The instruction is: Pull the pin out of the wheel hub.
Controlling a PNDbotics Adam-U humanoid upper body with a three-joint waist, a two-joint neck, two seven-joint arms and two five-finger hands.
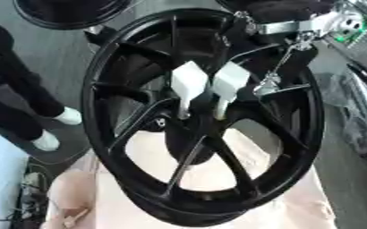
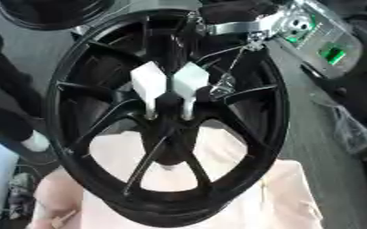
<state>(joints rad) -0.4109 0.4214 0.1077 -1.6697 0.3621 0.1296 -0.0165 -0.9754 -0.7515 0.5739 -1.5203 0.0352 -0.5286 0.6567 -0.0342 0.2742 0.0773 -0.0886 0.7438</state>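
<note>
A large black spoked wheel hub (image 1: 108, 134) stands tilted on a pale padded surface and fills both views. At its centre, two white wedge-shaped heads (image 1: 189, 82) (image 1: 229, 82) sit side by side on thin silver stems that run down to the hub's middle (image 1: 185, 114). I cannot tell which of them is the pin. My right arm comes in from the upper right over the rim, with a silver bracket (image 1: 292, 27) and a thin silver linkage (image 1: 270, 82) reaching toward the spokes beside the white heads. The right hand's own shape is not clear. My left hand does not show.
A second black wheel (image 1: 69, 11) lies at the top left. A person's dark legs and white shoes (image 1: 49, 141) stand on the grey floor at left. Silver equipment with green lights (image 2: 327, 51) is at the upper right. Crumpled plastic (image 2: 351, 127) lies at right.
</note>
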